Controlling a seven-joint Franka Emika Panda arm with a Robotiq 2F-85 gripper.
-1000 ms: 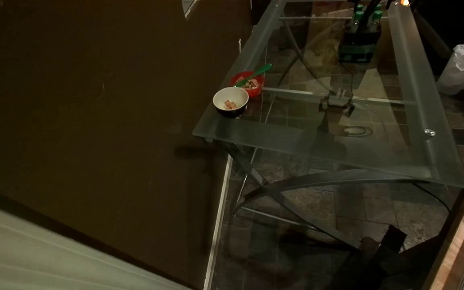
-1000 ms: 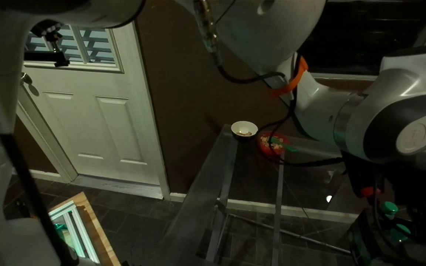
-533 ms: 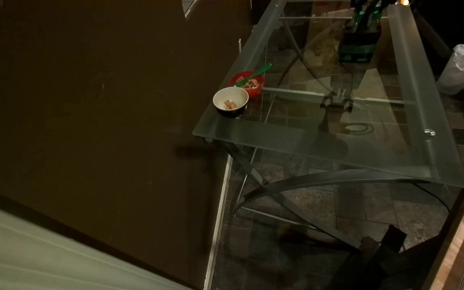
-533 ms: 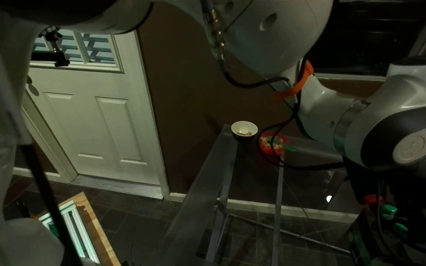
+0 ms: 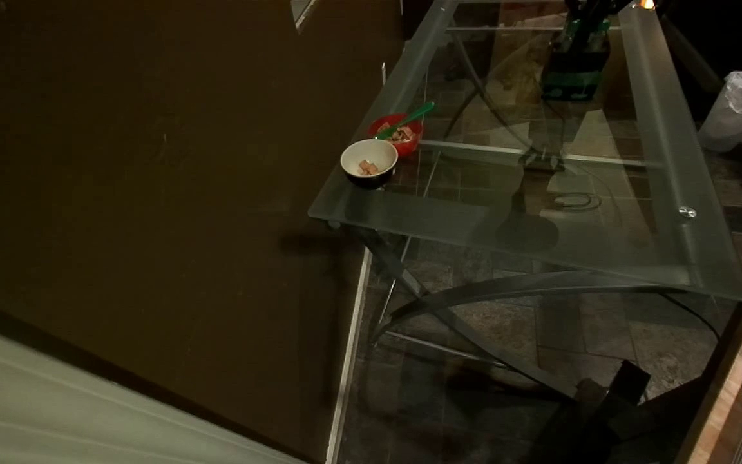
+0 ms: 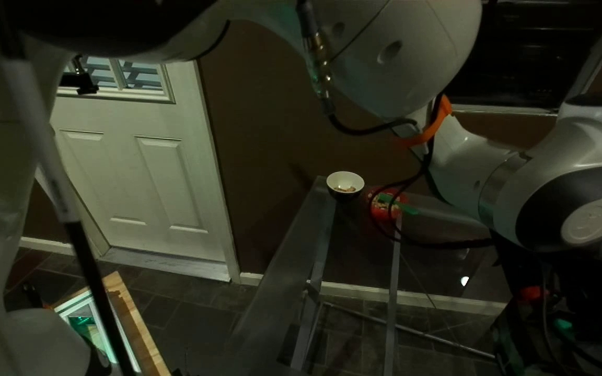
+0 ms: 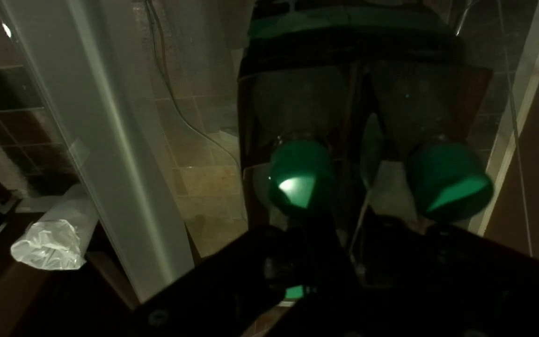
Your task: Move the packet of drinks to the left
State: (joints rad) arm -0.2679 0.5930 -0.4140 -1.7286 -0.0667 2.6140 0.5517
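The packet of drinks [image 5: 570, 80] is a dark, boxy carrier with a green band and green-capped bottles, upright on the glass table. In the wrist view the packet of drinks [image 7: 351, 51] fills the upper middle, two green caps [image 7: 300, 180] showing clearly. My gripper [image 7: 356, 229] is down over its top, black fingers [image 7: 293, 252] among the caps with a narrow gap between them. Whether the packet's middle part is pinched there is too dark to tell. An exterior view shows the gripper [image 6: 591, 318] above the packet [image 6: 510, 334], largely merged with the shadow.
A white bowl [image 5: 369, 158] with a dark outside and a red bowl [image 5: 415, 143] with a green spoon stand by the wall at a corner of the glass table [image 5: 435, 212]. A bag-lined bin [image 5: 728, 119] is beside the table. The arm's cable [image 6: 437, 244] loops before the red bowl.
My gripper has come down onto the packet's top, hiding more of the caps, while its jaws have drawn closer together. The packet itself and both bowls have not visibly moved.
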